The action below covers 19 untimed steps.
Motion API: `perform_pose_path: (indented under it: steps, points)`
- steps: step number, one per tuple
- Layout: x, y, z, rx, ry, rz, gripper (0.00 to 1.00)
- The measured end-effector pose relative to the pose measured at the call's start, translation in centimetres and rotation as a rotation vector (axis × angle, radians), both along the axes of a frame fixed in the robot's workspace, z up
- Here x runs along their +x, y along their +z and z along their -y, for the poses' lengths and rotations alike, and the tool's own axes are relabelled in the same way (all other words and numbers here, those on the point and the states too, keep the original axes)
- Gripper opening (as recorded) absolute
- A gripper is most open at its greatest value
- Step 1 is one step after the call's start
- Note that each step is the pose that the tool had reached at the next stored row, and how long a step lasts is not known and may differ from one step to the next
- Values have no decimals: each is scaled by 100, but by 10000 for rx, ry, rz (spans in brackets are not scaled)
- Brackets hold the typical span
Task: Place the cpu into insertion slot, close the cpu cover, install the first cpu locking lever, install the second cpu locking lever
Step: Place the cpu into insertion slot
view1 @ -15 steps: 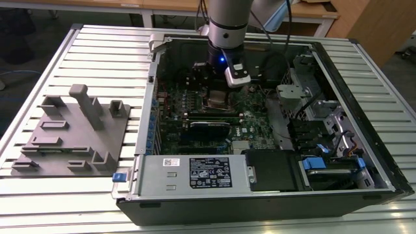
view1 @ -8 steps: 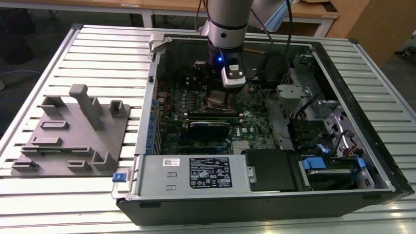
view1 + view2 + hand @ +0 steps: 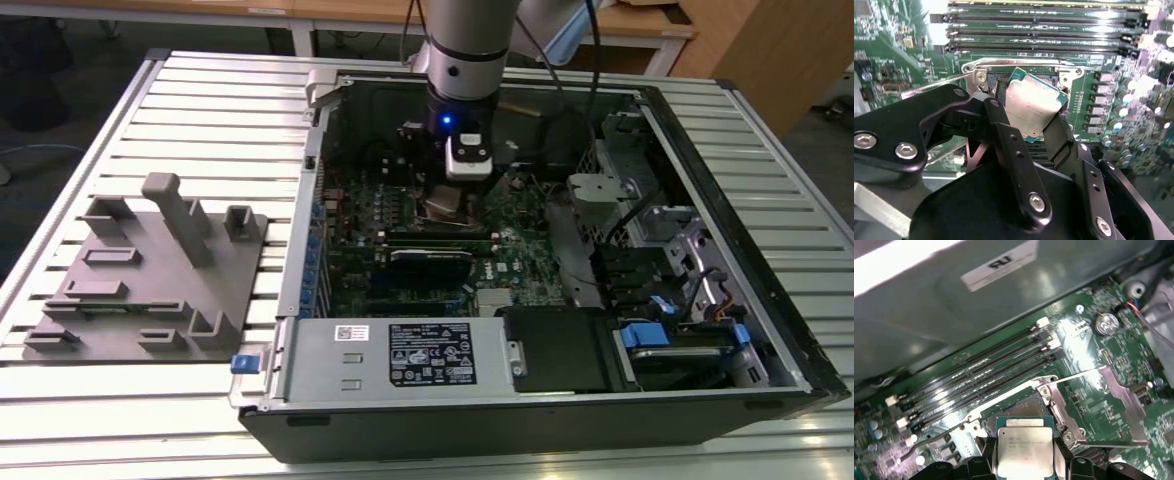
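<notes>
The gripper had its two black fingers partly closed, pinching the cpu by its sides. The cpu was tipped a little. It hung just over the insertion slot and was not lying flat in it. The cpu cover stood swung up and open beside the slot. In the exterior view the arm reached down into the computer case. The long memory slots lay at 6 o'clock from the gripper. A grey peg block sat at 8 o'clock on the table.
</notes>
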State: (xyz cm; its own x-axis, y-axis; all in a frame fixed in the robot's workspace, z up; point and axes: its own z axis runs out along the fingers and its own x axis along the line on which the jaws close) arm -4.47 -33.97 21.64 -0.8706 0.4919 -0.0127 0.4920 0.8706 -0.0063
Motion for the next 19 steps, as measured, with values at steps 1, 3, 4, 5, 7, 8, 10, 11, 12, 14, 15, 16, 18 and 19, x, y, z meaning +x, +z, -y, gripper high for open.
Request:
perform_pose_path:
  steps: [1,3,4,5,7,8,10,11,12,14,15,16,18,19]
  points:
    - [0,-1,0,0,-179,0,54]
    - [0,-1,0,0,-539,0,54]
    - [0,-2,0,0,-719,0,54]
    - [0,-2,0,0,-899,0,54]
    - [0,-3,0,0,-1270,0,54]
    - [0,-4,0,0,-1454,0,54]
    - [0,-5,0,0,-1814,0,54]
    - [0,-5,0,0,-1988,0,54]
    - [0,-6,0,0,-2169,0,54]
    - [0,-7,0,-1,-2545,0,54]
    - [0,-7,0,0,-2724,0,54]
    - [0,-8,0,0,-2910,0,54]
    - [0,-9,0,0,-3268,0,54]
    - [0,-9,0,-1,-3450,0,54]
